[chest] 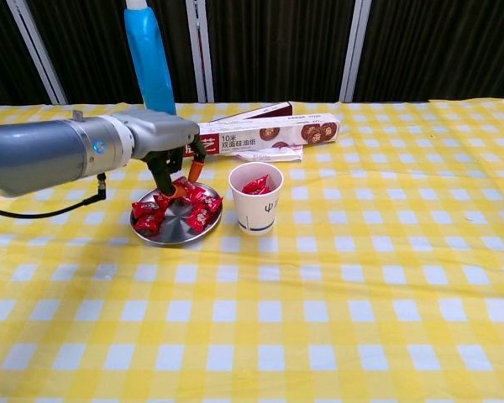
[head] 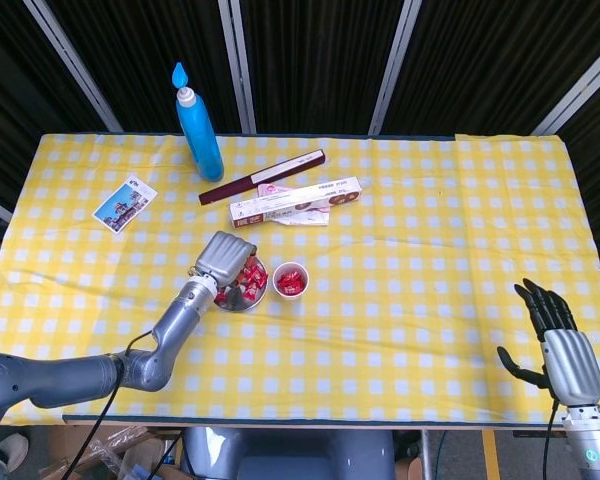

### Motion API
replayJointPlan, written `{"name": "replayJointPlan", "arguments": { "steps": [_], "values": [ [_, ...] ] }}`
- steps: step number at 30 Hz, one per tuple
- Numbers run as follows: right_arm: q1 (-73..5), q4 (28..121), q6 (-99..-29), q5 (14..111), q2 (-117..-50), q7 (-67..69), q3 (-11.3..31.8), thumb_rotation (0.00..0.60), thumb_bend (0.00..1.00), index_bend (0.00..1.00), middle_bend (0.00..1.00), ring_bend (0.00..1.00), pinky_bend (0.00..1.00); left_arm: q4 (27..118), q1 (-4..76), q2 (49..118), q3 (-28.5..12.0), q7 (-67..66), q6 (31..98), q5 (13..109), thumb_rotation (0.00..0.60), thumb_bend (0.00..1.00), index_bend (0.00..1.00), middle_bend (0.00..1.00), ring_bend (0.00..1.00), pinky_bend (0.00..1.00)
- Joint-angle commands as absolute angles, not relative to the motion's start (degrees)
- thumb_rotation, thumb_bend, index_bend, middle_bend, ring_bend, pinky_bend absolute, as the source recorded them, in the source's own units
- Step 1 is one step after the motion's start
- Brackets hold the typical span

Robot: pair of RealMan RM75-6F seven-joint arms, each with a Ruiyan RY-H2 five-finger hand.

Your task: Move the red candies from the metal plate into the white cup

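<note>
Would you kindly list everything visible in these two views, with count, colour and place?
metal plate: one, silver, left of centre, holding candies.
red candies: several on the plate, some in the cup; exact count unclear.
white cup: one, white, just right of the plate.
spray bottle: one, blue, at the far edge.
dark box: one, maroon, long, behind the wrap box.
wrap box: one, white, long, behind the cup.
card: one, picture card, far left.
tablecloth: one, yellow and white checks.
left hand: grey, above the plate, fingers pointing down at the candies.
right hand: grey and black, near right corner, open.
</note>
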State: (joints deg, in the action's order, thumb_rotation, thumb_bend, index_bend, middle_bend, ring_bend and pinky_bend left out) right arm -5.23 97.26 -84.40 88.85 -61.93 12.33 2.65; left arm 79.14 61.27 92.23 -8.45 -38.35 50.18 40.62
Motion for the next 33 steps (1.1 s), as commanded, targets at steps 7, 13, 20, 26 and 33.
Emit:
{"name": "replayJointPlan", "arguments": {
  "steps": [7, 13, 20, 26, 33],
  "values": [
    [-5.2, 97.3, -84.5, 88.7, -62.0, 12.2, 2.7, 0.6, 0.39, 0.0, 0.0, 0.0, 0.0, 87.3, 61.7, 87.8, -12.5, -35.5, 53.2, 44.3, 0.6, 0.51, 0.59, 0.94, 0.97, 1.0],
    [-5.2, 97.3, -84.5, 88.7, -62.0, 12.4, 2.8, 0.6, 0.39, 0.0, 0.0, 0.0, 0.0, 85.7, 62.9, 91.3, -12.7, -35.2, 53.4, 45.5, 0.6, 0.51, 0.58, 0.94, 0.97, 1.0],
    [-5.1, 97.4, -84.5, 88.7, -61.8, 12.8, 2.7, 0.6, 0.39, 0.0, 0.0, 0.0, 0.0, 82.5, 64.6, 95.7, -12.5, -36.0, 52.4, 45.1, 0.6, 0.5, 0.58, 0.94, 0.97, 1.0],
    [-5.2, 97.4, -84.5, 88.8, -61.7, 12.9, 2.7, 0.6, 0.39, 0.0, 0.0, 0.0, 0.0, 80.6, 65.7, 97.9, -12.4, -37.0, 51.6, 44.0, 0.6, 0.4, 0.55, 0.93, 0.97, 1.0],
    [-5.1, 97.4, -84.6, 88.9, -61.8, 12.8, 2.7, 0.6, 0.39, 0.0, 0.0, 0.0, 0.0, 81.0, 65.6, 97.7, -12.3, -37.3, 52.1, 43.6, 0.6, 0.27, 0.48, 0.93, 0.97, 1.0]
  ]
}}
